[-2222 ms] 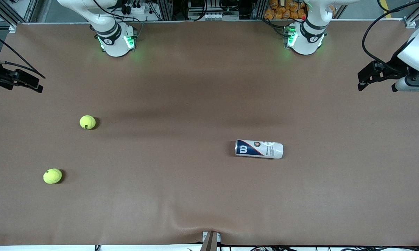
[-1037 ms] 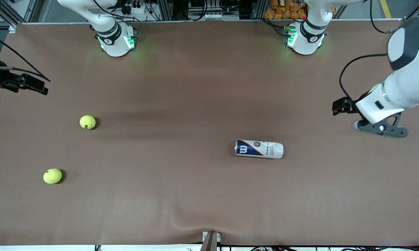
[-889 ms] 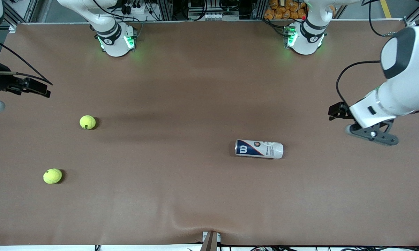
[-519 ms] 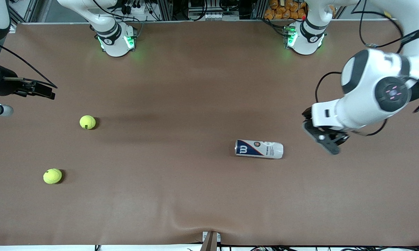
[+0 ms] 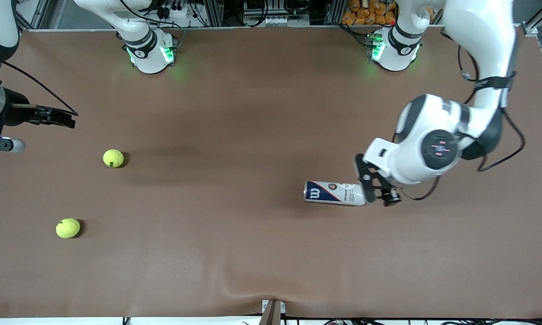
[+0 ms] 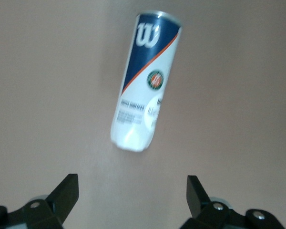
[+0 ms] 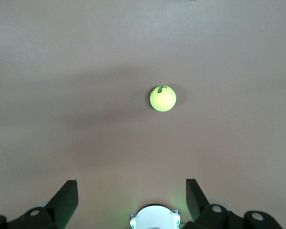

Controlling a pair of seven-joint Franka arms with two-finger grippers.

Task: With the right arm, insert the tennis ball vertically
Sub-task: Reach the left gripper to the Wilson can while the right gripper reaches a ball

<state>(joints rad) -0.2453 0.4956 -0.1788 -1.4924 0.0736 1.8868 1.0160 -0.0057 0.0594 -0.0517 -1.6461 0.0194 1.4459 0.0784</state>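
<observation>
Tennis ball lies on the brown table toward my right arm's end, a second ball at its seven o'clock, nearer the front camera. My right gripper hovers at the table's edge, jaws apart. At my left arm's end, my left gripper hangs wide open over the white base of the ball can, which lies on its side.
</observation>
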